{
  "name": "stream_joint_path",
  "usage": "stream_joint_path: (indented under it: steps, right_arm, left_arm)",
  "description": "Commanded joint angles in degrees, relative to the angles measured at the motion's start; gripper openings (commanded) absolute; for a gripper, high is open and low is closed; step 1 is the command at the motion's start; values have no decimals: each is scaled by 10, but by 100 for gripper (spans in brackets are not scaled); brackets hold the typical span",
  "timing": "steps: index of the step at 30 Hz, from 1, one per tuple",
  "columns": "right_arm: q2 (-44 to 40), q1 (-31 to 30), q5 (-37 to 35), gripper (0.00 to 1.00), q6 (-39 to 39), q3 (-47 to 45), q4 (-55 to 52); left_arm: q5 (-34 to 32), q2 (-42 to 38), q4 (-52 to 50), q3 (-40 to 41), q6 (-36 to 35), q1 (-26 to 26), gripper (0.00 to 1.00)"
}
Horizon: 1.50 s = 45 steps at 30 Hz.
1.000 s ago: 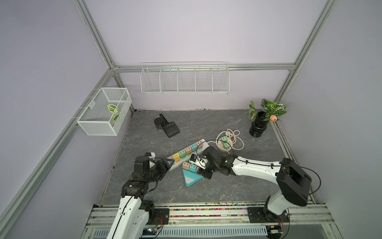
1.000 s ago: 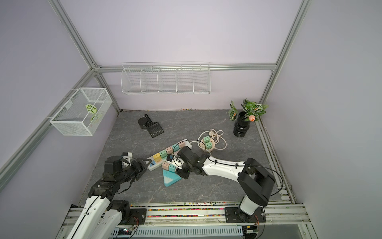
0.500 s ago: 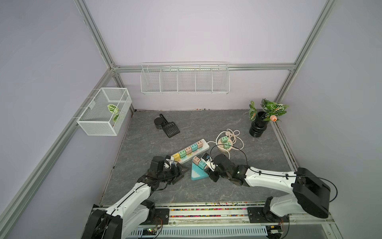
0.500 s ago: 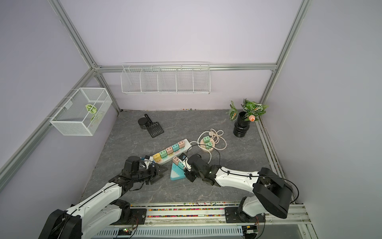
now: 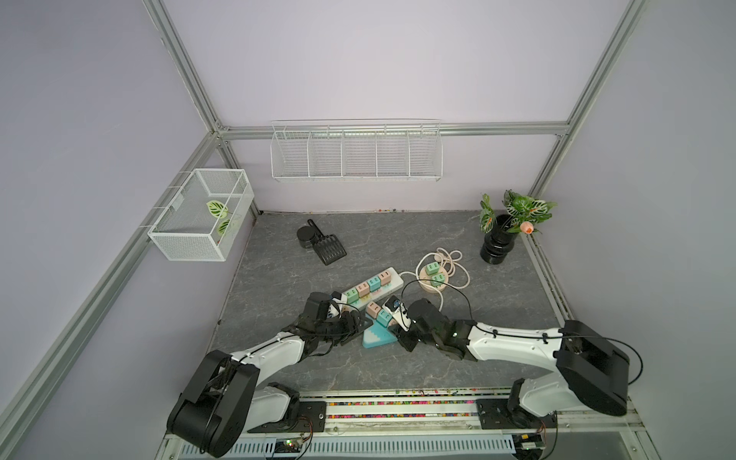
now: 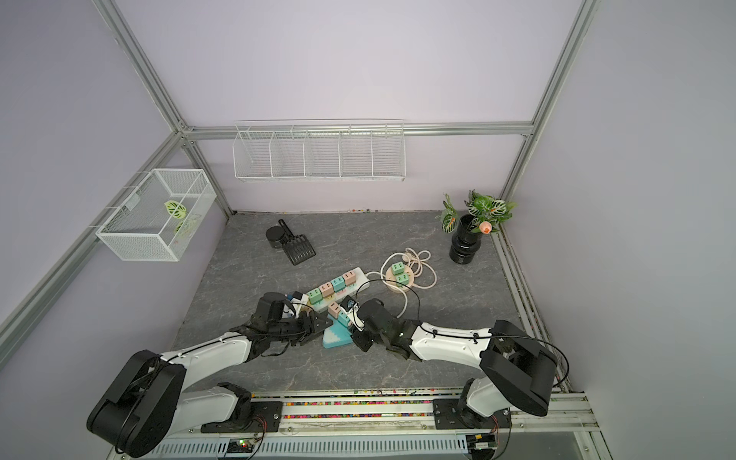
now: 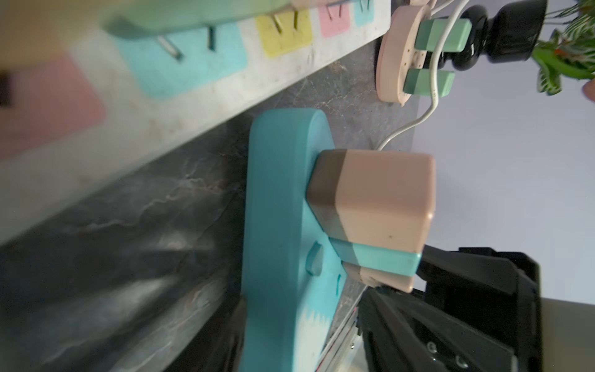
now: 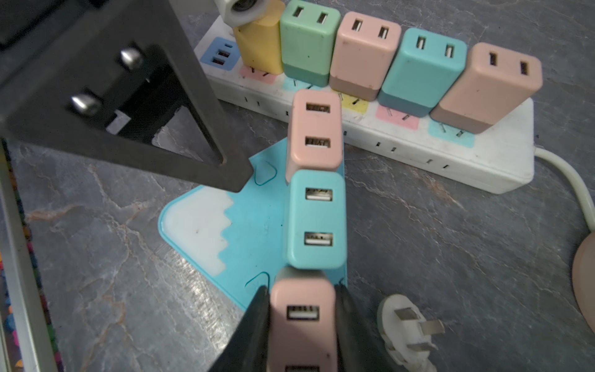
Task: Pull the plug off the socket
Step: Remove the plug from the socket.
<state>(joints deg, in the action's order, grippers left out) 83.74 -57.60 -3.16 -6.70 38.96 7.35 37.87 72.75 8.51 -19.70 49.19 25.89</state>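
Note:
A blue triangular socket [image 5: 376, 340] [image 6: 334, 340] lies flat on the grey table with three plugs standing in it: pink, teal, pink. My right gripper [image 8: 302, 290] [image 5: 400, 330] is shut on the pink plug [image 8: 302, 319] [image 7: 380, 281] at the row's near end. The teal plug [image 8: 317, 222] and the other pink plug [image 8: 314, 132] stand free. My left gripper [image 5: 355, 323] [image 7: 299, 317] straddles the socket's [image 7: 277, 209] opposite corner. One of its black fingers [image 8: 193, 145] lies over the socket's [image 8: 254, 232] top. I cannot see whether those jaws press on it.
A white power strip [image 5: 392, 284] with several plugs lies just behind the socket. A round pink socket [image 5: 423, 278] holds green plugs amid coiled cable. A loose white plug [image 8: 402, 325] lies beside my right gripper. A black scoop [image 5: 328, 249] and potted plant [image 5: 498, 247] stand farther back.
My left arm has stretched from the strip's left end to the blue socket's corner, and its jaws have narrowed. My right arm has dropped lower, still gripping the pink plug.

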Motion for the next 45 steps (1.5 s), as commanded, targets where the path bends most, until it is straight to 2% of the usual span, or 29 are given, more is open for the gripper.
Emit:
stream_joint_path:
  steps: [1, 3, 8, 10, 15, 20, 26, 28, 32, 35, 37, 38, 39, 42, 45]
  right_arm:
    - [8, -4, 24, 20, -7, -3, 14]
    - [8, -4, 25, 20, -8, 0, 8]
    - [18, -5, 35, 19, -8, 22, -13]
    - [24, -6, 32, 19, -11, 33, -28]
    - [28, -5, 24, 18, -12, 55, -62]
    - [36, -5, 7, 16, -27, 90, -101]
    - [55, -2, -23, 11, -56, 164, -176]
    - [51, 2, -17, 11, -60, 159, -189]
    - [15, -7, 13, 11, -40, 86, -149]
    - [12, -46, -17, 11, -14, 69, -136]
    - [31, -51, -61, 11, -44, 96, -150]
    - [44, -49, -110, 11, -84, 120, -174]
    - [51, -38, -120, 11, -105, 138, -188]
    - [44, 26, -46, 10, -165, 154, -186]
    - [7, 52, -23, 9, -153, 133, -193]
  left_arm:
    - [-24, 24, -52, -5, 1, 14, 53]
    - [-37, 29, -76, -10, 0, 15, 49]
    - [-64, 28, -112, -22, 5, 28, 47]
    - [-95, 29, -153, -40, 2, 42, 46]
    - [-168, 47, -247, -86, 1, 79, 36]
    - [-178, 64, -257, -92, 11, 89, 32]
    - [-206, 66, -276, -91, 21, 89, 32]
    - [-212, 71, -282, -89, 29, 88, 32]
    - [-213, 86, -280, -81, 33, 88, 32]
    - [-215, 85, -280, -78, 36, 88, 32]
    - [-219, 83, -280, -78, 37, 89, 32]
    - [-220, 85, -279, -78, 38, 88, 32]
    - [-222, 85, -278, -79, 39, 88, 32]
    - [-224, 89, -280, -77, 41, 89, 32]
    - [-231, 84, -282, -68, 42, 89, 32]
